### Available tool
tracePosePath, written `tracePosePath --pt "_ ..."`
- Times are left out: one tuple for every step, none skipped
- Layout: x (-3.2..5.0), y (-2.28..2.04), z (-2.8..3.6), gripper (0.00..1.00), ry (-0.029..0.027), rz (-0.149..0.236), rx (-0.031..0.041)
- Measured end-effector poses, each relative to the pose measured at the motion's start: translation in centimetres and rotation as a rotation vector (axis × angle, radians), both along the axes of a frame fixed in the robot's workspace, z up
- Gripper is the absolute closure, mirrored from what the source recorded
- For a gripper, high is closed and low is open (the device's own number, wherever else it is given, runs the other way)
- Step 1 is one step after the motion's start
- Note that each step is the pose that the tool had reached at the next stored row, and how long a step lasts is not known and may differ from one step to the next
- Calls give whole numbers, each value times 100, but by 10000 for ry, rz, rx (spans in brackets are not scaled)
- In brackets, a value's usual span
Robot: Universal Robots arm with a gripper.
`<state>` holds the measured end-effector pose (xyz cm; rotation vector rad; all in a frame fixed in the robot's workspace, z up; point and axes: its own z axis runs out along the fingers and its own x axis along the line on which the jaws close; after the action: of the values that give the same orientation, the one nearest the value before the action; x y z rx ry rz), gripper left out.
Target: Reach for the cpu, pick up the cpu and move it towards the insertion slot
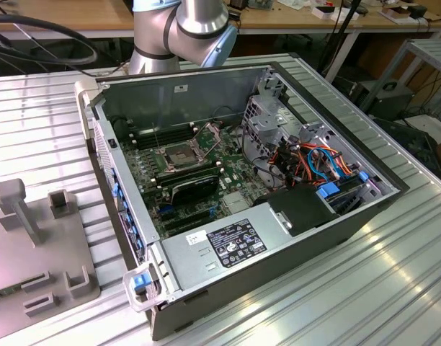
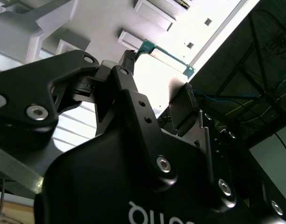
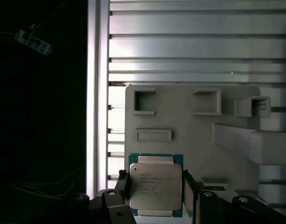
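Silver-capped on a thin green board, the single cpu [image 3: 155, 182] is clamped between the two jaws of the gripper [image 3: 155, 191]. They hold it by opposite edges, seemingly lifted clear above one grey holding tray [image 3: 194, 126] on the ribbed aluminium counter [image 3: 189, 42]. It is probably light and stiff but fragile. The underside contacts would not forgive a touch, so the bare board edges are the place to hold it, with modest force. One insertion slot [image 1: 179, 155] lies in the open computer case [image 1: 192, 90] beside the tray.
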<state>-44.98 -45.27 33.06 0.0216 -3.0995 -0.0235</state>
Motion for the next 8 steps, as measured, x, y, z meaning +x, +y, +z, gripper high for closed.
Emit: tracePosePath --pt "0 0 11 45 2 1 -1" --pt "0 0 24 45 1 1 0" --pt "1 0 32 45 2 0 0" --pt "1 0 49 45 3 1 0" --pt "1 0 59 45 3 1 0" --pt "1 0 69 45 4 0 -1" --pt "1 0 85 45 4 0 0" --pt "1 0 102 45 5 0 0"
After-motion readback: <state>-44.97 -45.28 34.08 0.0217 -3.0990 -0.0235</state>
